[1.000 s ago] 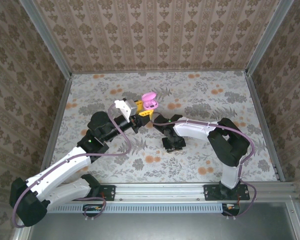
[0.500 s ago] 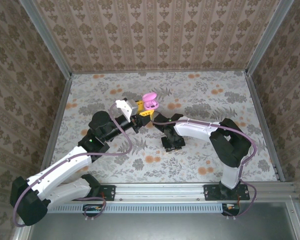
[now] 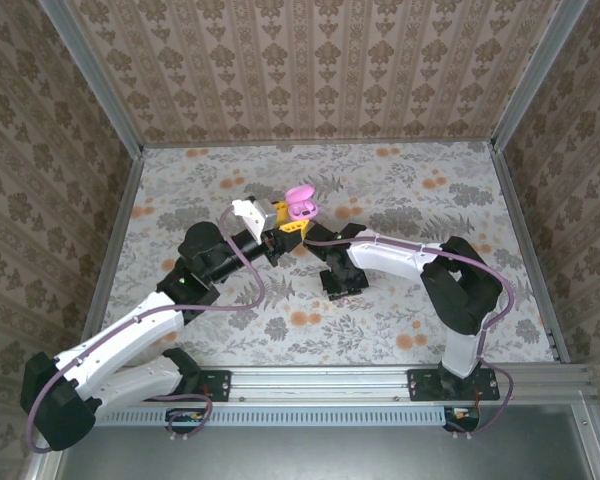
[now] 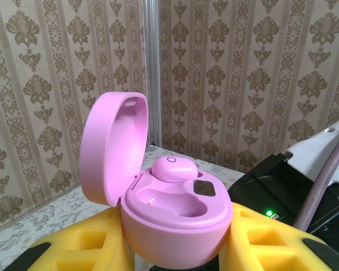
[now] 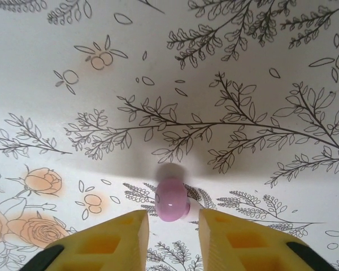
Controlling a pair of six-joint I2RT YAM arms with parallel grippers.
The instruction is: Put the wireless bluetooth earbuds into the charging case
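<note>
My left gripper (image 4: 175,240) is shut on the pink charging case (image 4: 178,212), held above the table between its yellow fingers (image 4: 85,248) with the lid hinged open to the left. One pink earbud (image 4: 175,168) sits in the case's far socket, and the near socket is bare. From above, the case (image 3: 300,203) shows at the table's middle. A second pink earbud (image 5: 171,199) lies on the flowered table just beyond my right gripper (image 5: 173,219). That gripper is open a little wider than the bud and is not touching it.
The right arm's black wrist (image 3: 342,280) hangs low over the table just right of the left gripper (image 3: 285,228). Patterned walls close in the back and both sides. A metal corner post (image 4: 151,73) rises behind the case.
The right wrist has risen slightly. The left arm and the case have stayed put.
</note>
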